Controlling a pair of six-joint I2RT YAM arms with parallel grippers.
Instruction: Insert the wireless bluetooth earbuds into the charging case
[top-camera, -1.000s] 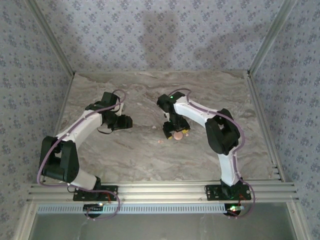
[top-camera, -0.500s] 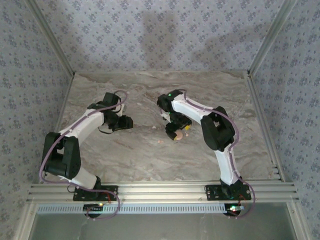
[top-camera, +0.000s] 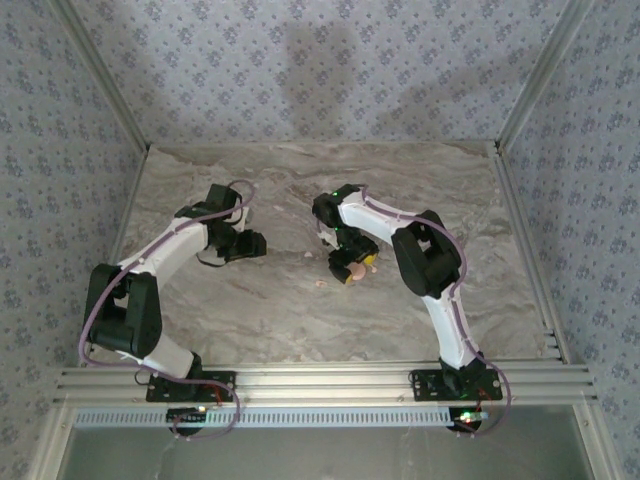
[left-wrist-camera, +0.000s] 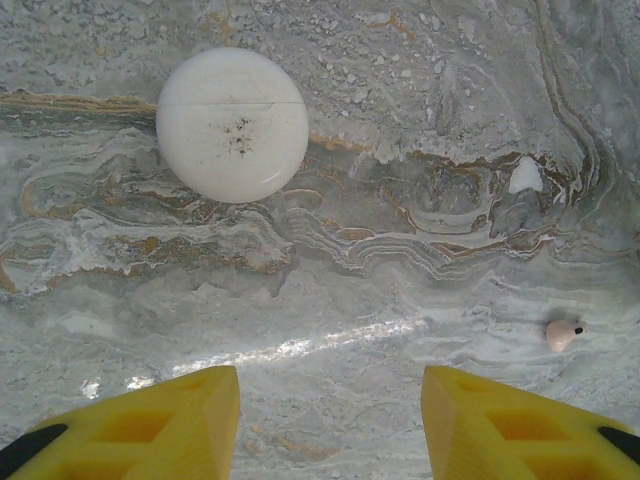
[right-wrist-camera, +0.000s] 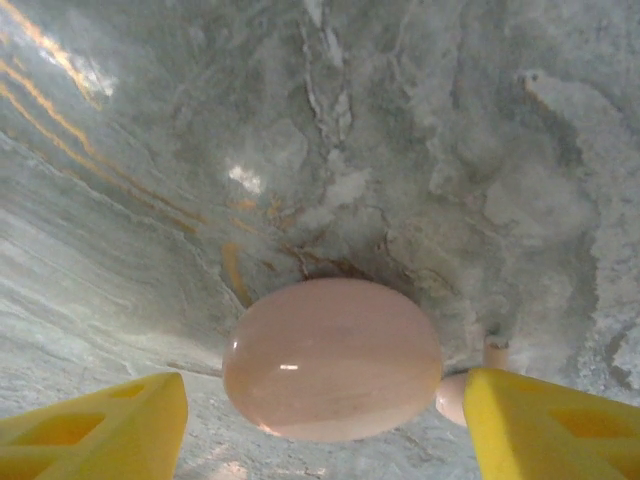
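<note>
The right gripper (right-wrist-camera: 325, 400) stands released, its yellow fingers (right-wrist-camera: 100, 430) straddling without touching the smooth pink oval plastic charging case (right-wrist-camera: 332, 358) near the worktop's middle; a tiny pink earbud (right-wrist-camera: 455, 397) lies against it. Closing slowly, centred on the widest part, should keep the slick shell from squirting sideways. The left gripper (left-wrist-camera: 330, 385) hangs released, empty.

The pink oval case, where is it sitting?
The pink case lies near the middle of the marble table in the top view, between the right gripper's open fingers.
</note>
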